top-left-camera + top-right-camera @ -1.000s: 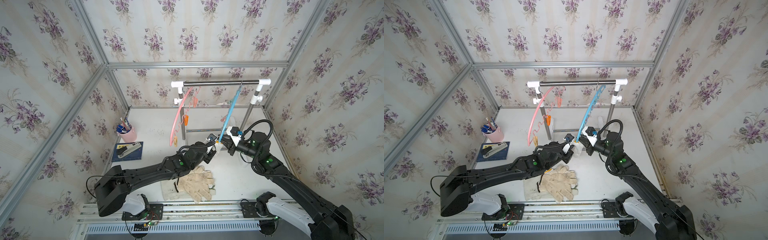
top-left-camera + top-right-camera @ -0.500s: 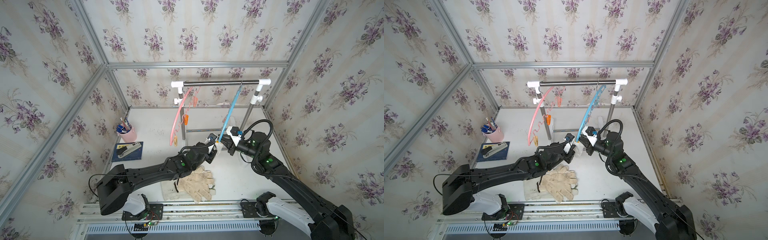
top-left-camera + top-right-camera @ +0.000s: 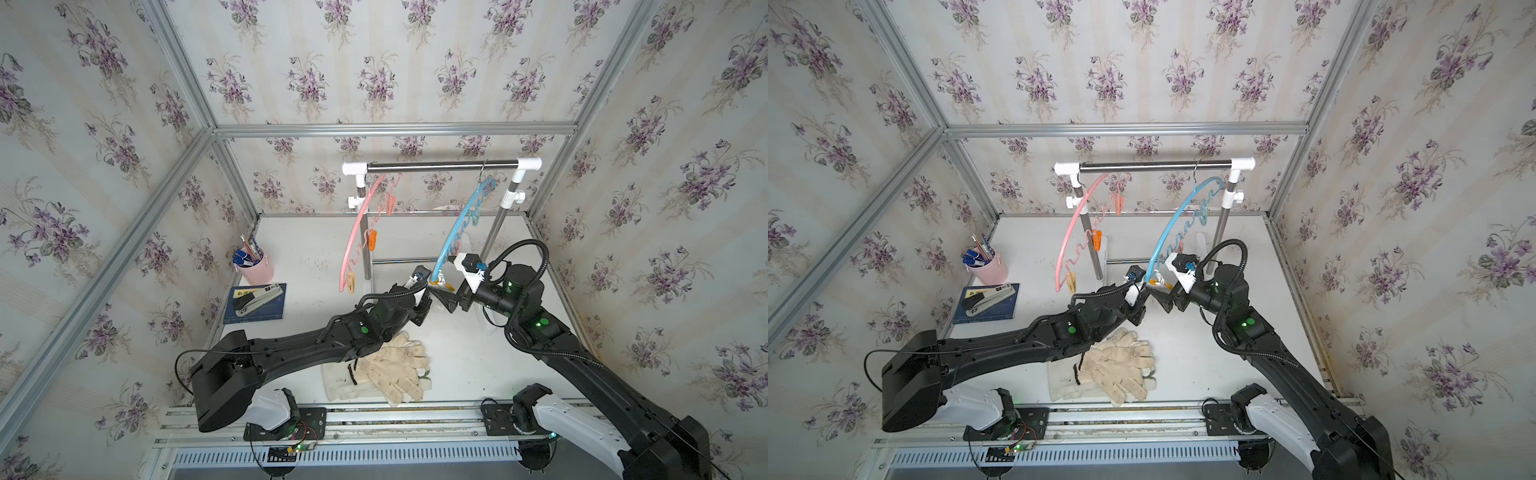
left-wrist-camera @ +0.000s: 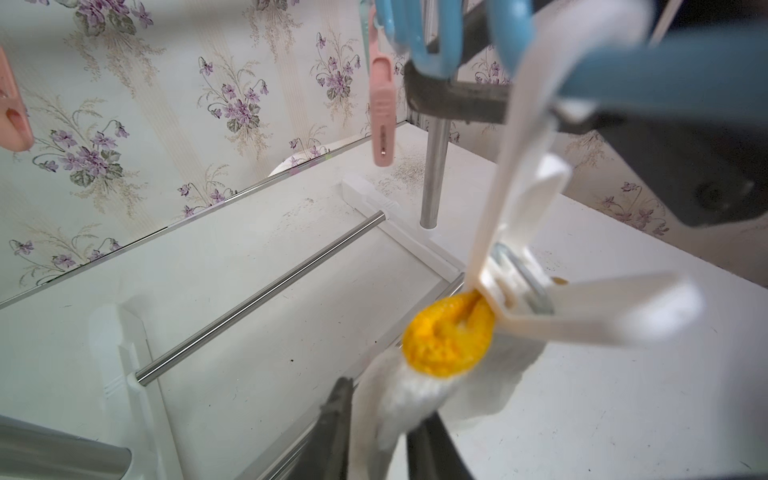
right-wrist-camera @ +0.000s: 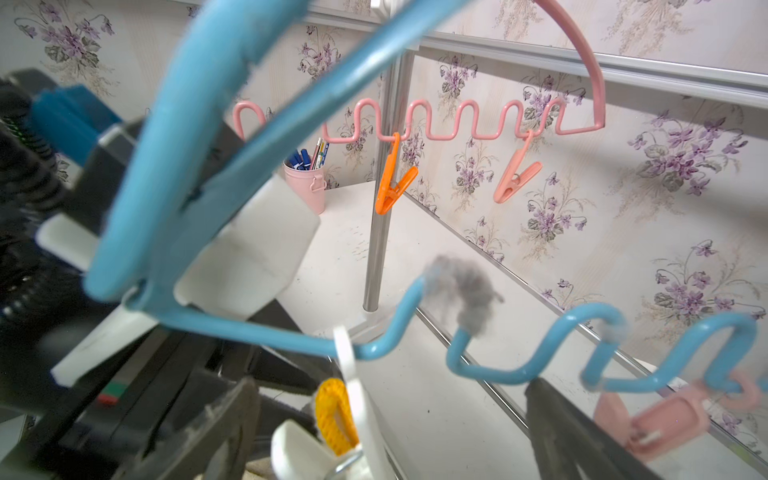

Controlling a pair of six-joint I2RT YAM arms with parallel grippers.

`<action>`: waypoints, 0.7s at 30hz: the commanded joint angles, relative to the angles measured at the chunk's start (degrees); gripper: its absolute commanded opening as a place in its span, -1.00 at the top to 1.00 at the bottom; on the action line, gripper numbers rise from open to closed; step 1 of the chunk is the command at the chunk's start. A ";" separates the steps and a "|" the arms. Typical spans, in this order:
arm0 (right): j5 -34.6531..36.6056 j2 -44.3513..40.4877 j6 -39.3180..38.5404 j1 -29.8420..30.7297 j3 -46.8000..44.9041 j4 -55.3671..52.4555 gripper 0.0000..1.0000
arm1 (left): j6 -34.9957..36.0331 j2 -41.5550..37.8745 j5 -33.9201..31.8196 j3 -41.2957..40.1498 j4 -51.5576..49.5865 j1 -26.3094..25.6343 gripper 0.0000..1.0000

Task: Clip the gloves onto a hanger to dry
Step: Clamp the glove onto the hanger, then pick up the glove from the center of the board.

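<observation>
A white knitted glove with a yellow cuff edge hangs from a white clothes peg that grips the cuff. The peg hangs on the blue hanger. My left gripper sits just below the peg, jaws parted, with the glove's white fabric between them. My right gripper is wide open on either side of the peg, touching nothing. More gloves, dirty beige knitted ones on an off-white canvas one, lie piled at the table's front.
A pink hanger with orange pegs hangs on the steel rail left of the blue one. A pink peg also hangs on the blue hanger. A pink pen cup and a stapler on a blue book stand at the left.
My right gripper has opened wide and let go of the white peg, which now grips the glove's cuff. My left jaws have parted round the glove.
</observation>
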 commanded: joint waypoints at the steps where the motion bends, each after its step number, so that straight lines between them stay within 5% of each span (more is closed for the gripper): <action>1: 1.78 -1.63 -0.75 -0.11 0.05 -1.40 -1.00 | -0.08 -0.64 -1.88 -0.43 2.10 0.09 0.06; 10: 3.11 -8.75 -3.31 -0.10 -1.11 -9.19 -1.00 | 1.51 -6.38 -4.46 -2.47 -2.31 0.10 -0.53; 19: 15.05 -12.52 8.19 -0.07 3.41 -17.93 -0.99 | -0.56 -17.26 -5.44 0.57 -16.61 0.15 -1.00; 21: 14.33 -12.94 9.33 -0.11 4.24 -19.26 -0.80 | -2.33 -19.92 -5.02 0.53 -17.43 0.20 -1.00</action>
